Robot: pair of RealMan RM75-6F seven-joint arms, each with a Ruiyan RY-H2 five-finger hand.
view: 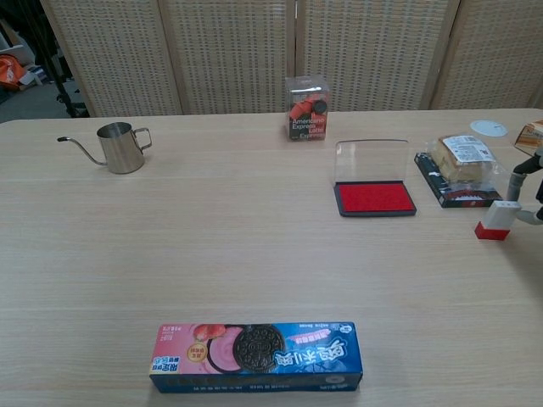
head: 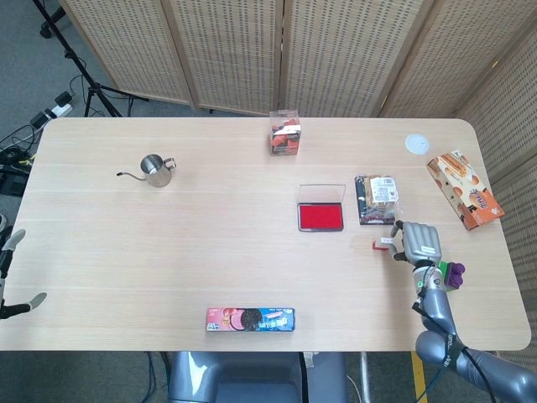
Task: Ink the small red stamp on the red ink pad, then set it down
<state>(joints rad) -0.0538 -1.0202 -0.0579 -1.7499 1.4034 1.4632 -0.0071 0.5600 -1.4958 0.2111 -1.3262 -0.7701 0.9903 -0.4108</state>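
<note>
The small stamp (head: 382, 244), white with a red base, sits on the table right of the red ink pad (head: 320, 217), tilted a little in the chest view (view: 496, 220). My right hand (head: 417, 243) is right beside it, and its fingertips (head: 394, 238) close around the stamp's white top; in the chest view only fingers (view: 528, 188) show at the right edge. The ink pad (view: 374, 197) lies open with its clear lid standing up behind it. My left hand (head: 10, 281) hangs off the table's left edge with fingers apart and nothing in it.
A packaged snack (head: 377, 198) lies just behind the stamp. An orange box (head: 464, 189) and a white disc (head: 417, 143) are at the far right, a clear box (head: 285, 133) at the back, a steel kettle (head: 154, 170) to the left, and a cookie box (head: 251, 319) in front.
</note>
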